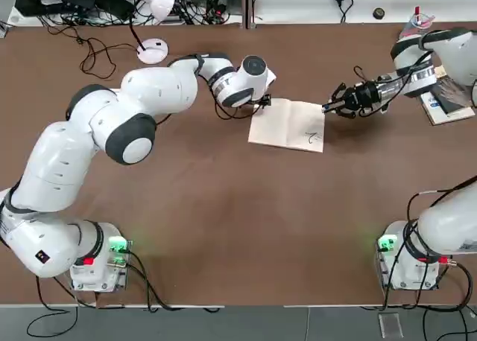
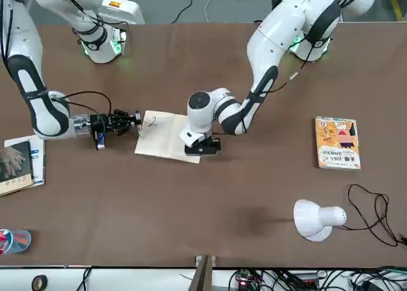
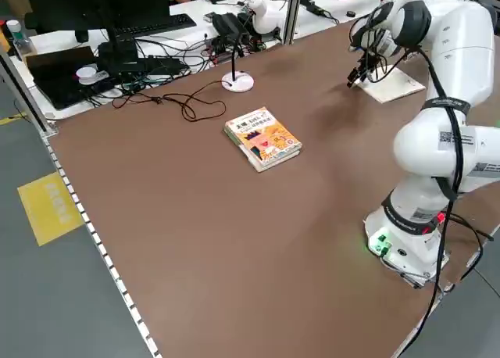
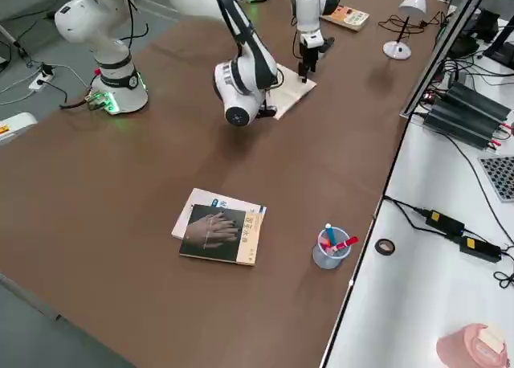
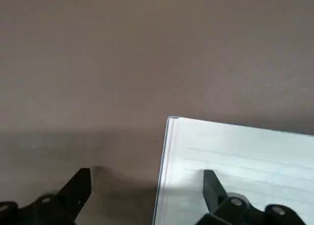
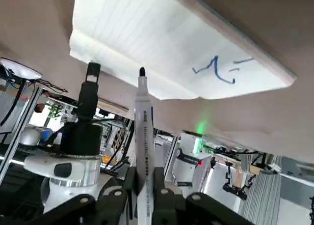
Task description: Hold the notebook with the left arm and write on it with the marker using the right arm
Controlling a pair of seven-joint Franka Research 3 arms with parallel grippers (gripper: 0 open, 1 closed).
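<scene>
1 notebook [image 1: 286, 125], open on the bench [image 1: 216, 207], blue marks on 1 page. 1 left tool [image 5: 147, 200], 2 fingers spread, at the notebook's edge, 1 finger over the page. 1 right tool [image 6: 144, 198], pinching 1 marker [image 6: 143, 151], tip bare, beside the notebook's marked side.

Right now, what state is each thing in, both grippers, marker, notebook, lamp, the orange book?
Left gripper: open, at the notebook's edge
Right gripper: shut on the marker
Marker: uncapped
Notebook: open, written on
Lamp: upright
Orange book: closed, lying flat
</scene>
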